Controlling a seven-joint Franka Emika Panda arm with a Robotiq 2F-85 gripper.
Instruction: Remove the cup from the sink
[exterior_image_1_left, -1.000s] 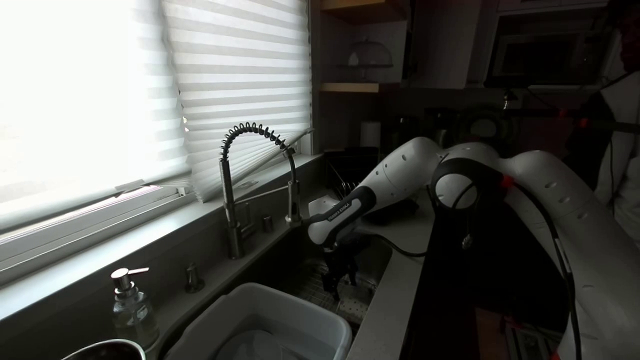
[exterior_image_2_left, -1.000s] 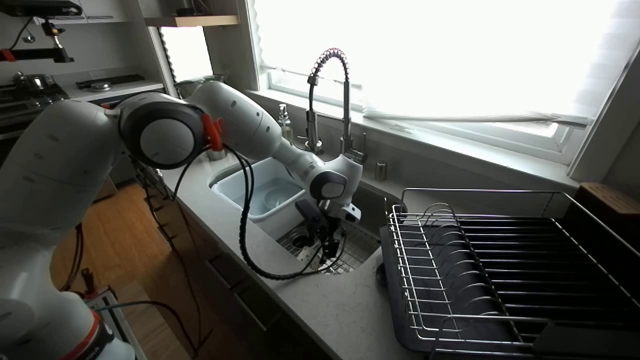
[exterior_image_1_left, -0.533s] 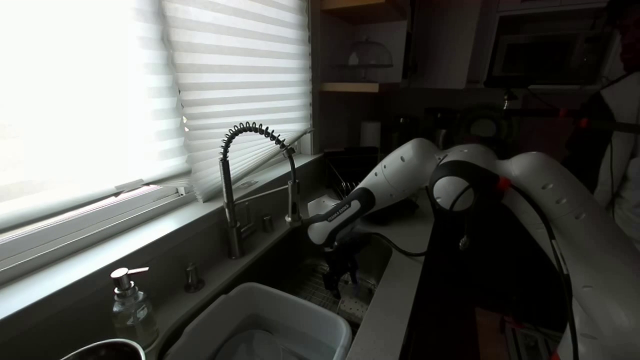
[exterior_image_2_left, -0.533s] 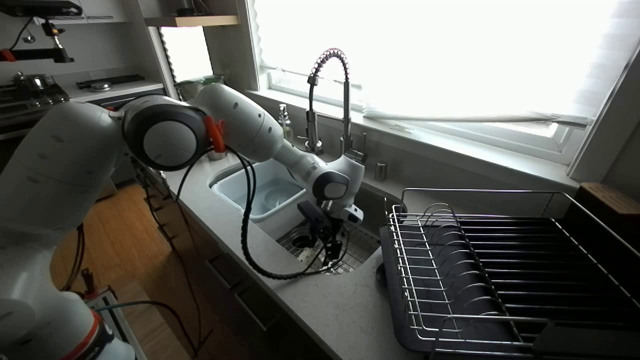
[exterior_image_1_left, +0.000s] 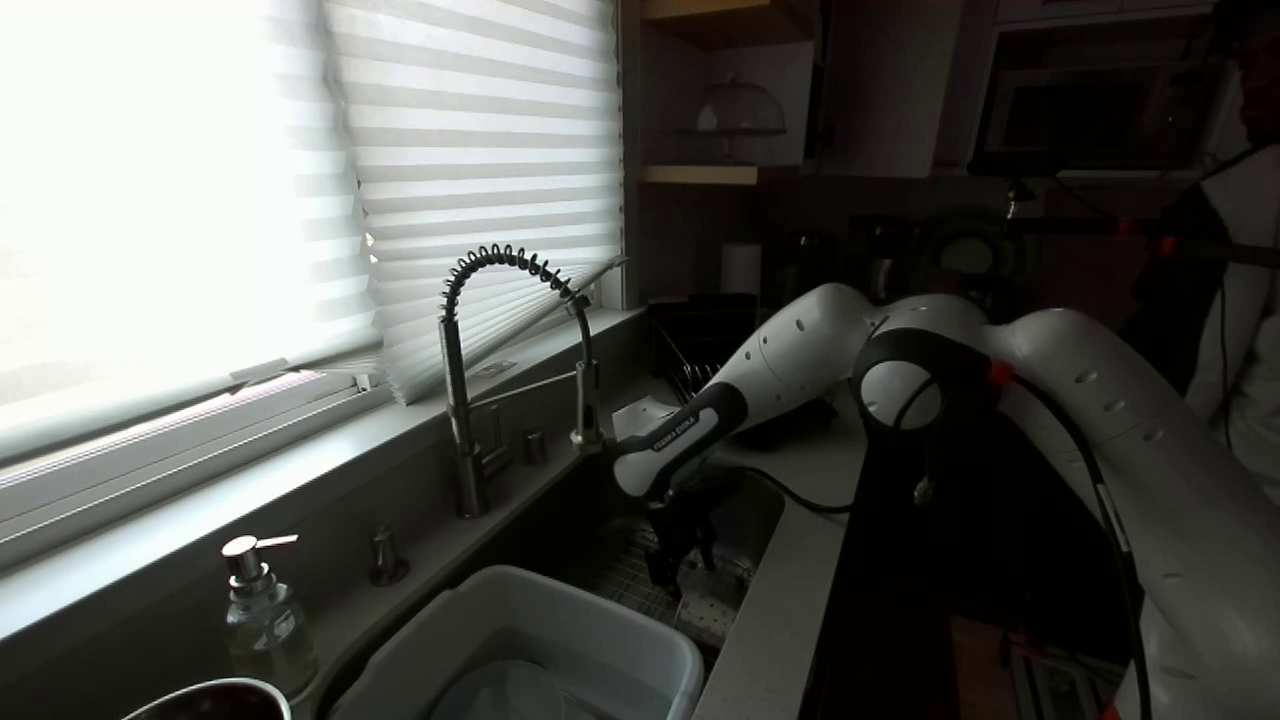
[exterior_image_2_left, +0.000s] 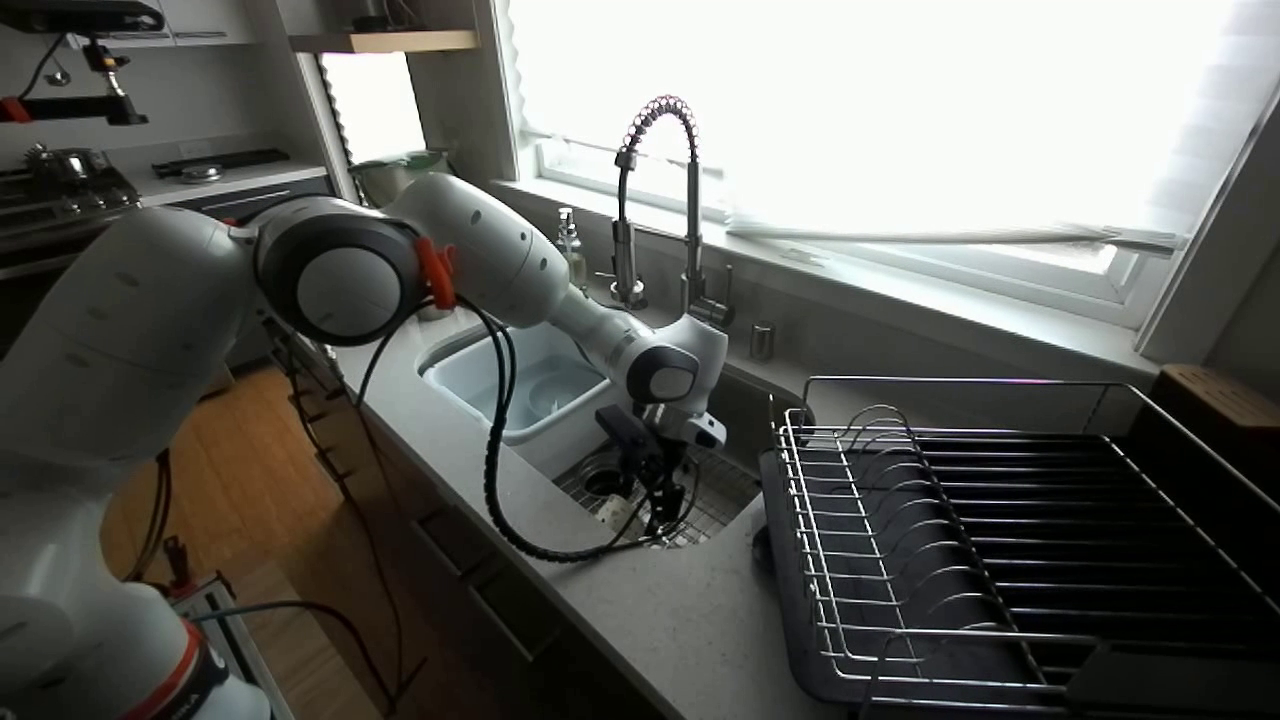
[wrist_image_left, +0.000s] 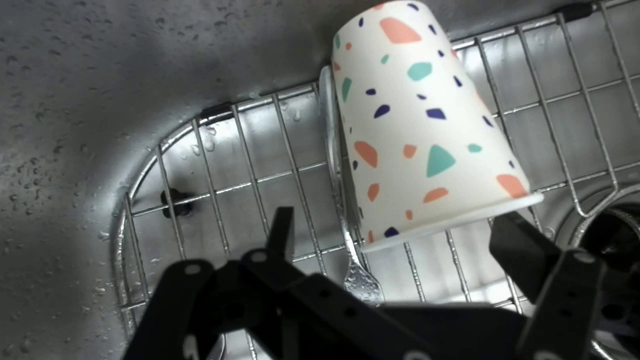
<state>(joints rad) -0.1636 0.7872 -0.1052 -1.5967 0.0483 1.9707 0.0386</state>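
The cup is white with coral, teal and navy flecks. It lies on its side on the wire grid in the metal sink, its rim toward my gripper. In both exterior views the cup is small and partly hidden by the gripper or the counter edge. My gripper is open, its black fingers wide apart. In the wrist view one finger stands left of the rim and the other just below the rim's right end. Nothing is held. In both exterior views the gripper is down inside the sink.
A metal utensil lies along the cup's left side. The drain is at right. A white tub stands in the sink beside the gripper. The faucet, soap dispenser and wire dish rack are around the basin.
In the exterior views the arm's elbow and upper links have sunk slightly. The gripper has shifted only a little within the sink. The cup shows no clear movement.
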